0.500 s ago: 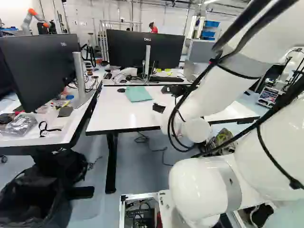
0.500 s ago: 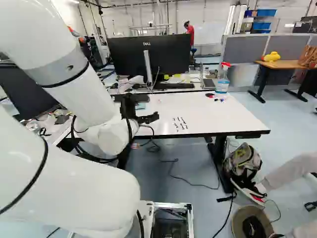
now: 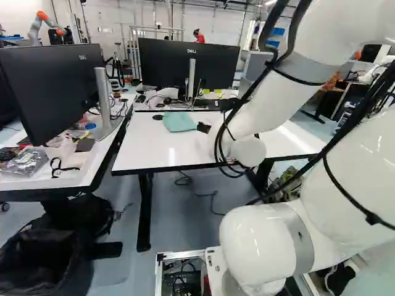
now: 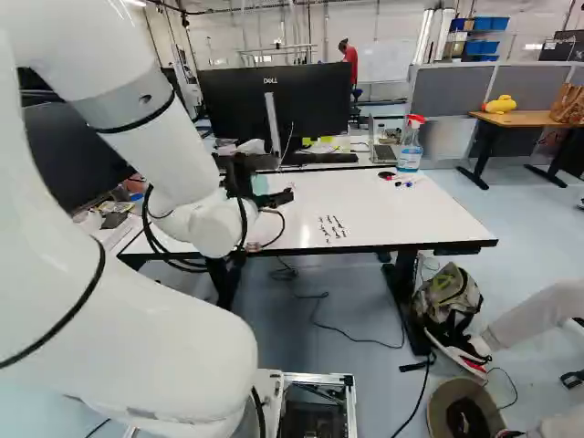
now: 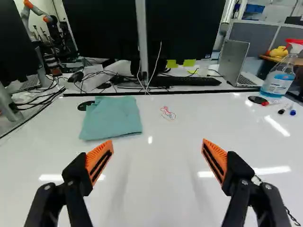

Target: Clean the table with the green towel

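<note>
We see the green towel [image 5: 111,117] lying folded and flat on the white table [image 5: 156,198], ahead of our gripper [image 4: 265,180] and nearer one finger's side, with nothing holding it; in the wrist view the orange-padded fingers stand wide apart, the bare tabletop showing between them; a dark rounded object [image 5: 85,105] sits just beside the towel, and on its other side we make out a small red scribble [image 5: 167,113]; rows of dark marks [image 4: 332,228] show near the table's close edge in the right base view; beyond the towel we have a keyboard [image 5: 189,81] in front of a monitor [image 4: 274,105]; a spray bottle [image 5: 280,78] with a red top stands at the right of the right base view's tabletop, some markers [image 4: 404,183] near it.
</note>
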{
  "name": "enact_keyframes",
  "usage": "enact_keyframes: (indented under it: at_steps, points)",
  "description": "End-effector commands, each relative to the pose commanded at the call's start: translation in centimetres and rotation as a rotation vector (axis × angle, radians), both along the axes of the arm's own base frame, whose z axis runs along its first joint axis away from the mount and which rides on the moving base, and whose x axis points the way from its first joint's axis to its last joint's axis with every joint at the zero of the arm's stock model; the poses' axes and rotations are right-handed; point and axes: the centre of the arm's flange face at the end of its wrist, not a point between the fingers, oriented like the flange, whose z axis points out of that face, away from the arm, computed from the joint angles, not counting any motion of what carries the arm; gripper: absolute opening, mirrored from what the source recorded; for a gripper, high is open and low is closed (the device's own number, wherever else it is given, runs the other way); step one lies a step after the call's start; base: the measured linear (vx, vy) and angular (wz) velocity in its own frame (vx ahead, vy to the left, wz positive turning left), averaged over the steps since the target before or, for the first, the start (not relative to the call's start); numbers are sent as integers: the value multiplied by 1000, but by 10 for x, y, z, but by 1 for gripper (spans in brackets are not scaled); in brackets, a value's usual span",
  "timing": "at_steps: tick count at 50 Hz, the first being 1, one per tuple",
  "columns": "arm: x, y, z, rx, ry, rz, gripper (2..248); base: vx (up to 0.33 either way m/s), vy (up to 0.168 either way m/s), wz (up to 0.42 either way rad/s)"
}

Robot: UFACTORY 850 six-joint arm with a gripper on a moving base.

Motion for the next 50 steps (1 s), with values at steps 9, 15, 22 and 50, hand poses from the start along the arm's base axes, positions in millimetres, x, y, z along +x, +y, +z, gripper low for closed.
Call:
enact_keyframes:
  at_steps: [9, 15, 22, 50]
  points:
    - [18, 5, 10, 0, -20, 14, 247, 0, 0, 0]
    - [30, 9, 11, 0, -17, 25, 247, 0, 0, 0]
    - [44, 15, 12, 0, -15, 38, 247, 0, 0, 0]
    - [99, 39, 13, 1, -15, 90, 247, 0, 0, 0]
